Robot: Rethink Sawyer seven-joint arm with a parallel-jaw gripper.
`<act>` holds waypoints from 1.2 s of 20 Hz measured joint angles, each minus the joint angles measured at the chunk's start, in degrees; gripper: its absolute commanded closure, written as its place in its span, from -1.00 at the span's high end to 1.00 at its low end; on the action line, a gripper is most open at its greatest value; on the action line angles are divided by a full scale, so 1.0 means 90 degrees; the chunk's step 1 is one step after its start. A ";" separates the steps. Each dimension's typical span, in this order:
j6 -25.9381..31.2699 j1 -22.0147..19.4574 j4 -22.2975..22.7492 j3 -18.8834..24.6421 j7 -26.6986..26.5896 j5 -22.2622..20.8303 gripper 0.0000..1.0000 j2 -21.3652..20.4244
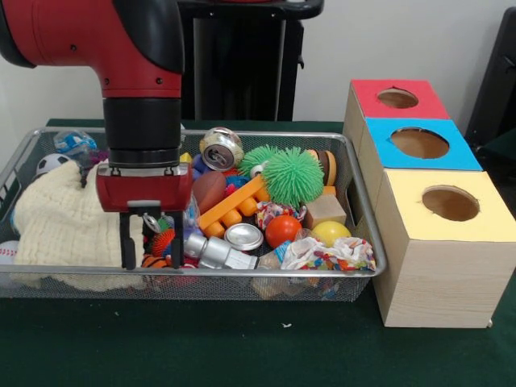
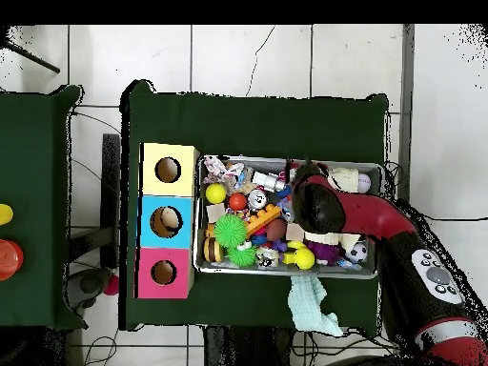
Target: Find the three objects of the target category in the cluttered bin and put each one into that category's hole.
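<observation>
Green cloth covers the bench (image 1: 242,355), on which the wire bin (image 1: 355,278) is set beside the box with the red-surrounded hole (image 1: 397,98). The claw (image 1: 151,256) is lowered into the clutter, fingers parted, nothing gripped. An orange striped toy (image 1: 153,262), possibly the tiger, is seen between them.

One shallow silver wire-mesh basket (image 1: 367,211) sits beside three pale wooden boxes: one red-topped (image 1: 419,100), one blue-topped (image 1: 463,151), one yellow-topped (image 1: 501,214), each with one round hole. Inside lie two spiky green rubber balls (image 1: 292,175), two crushed metal cans (image 1: 221,148), one smooth yellow ball (image 1: 330,233), one cream knitted cloth (image 1: 60,226).
</observation>
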 measured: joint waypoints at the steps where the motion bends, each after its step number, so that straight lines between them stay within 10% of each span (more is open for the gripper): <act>1: 0.0004 0.0001 -0.0003 -0.0005 0.0000 0.0000 1.00 0.0001; 24: 0.0854 0.0212 -0.0011 -0.0211 0.0000 0.0137 1.00 0.0024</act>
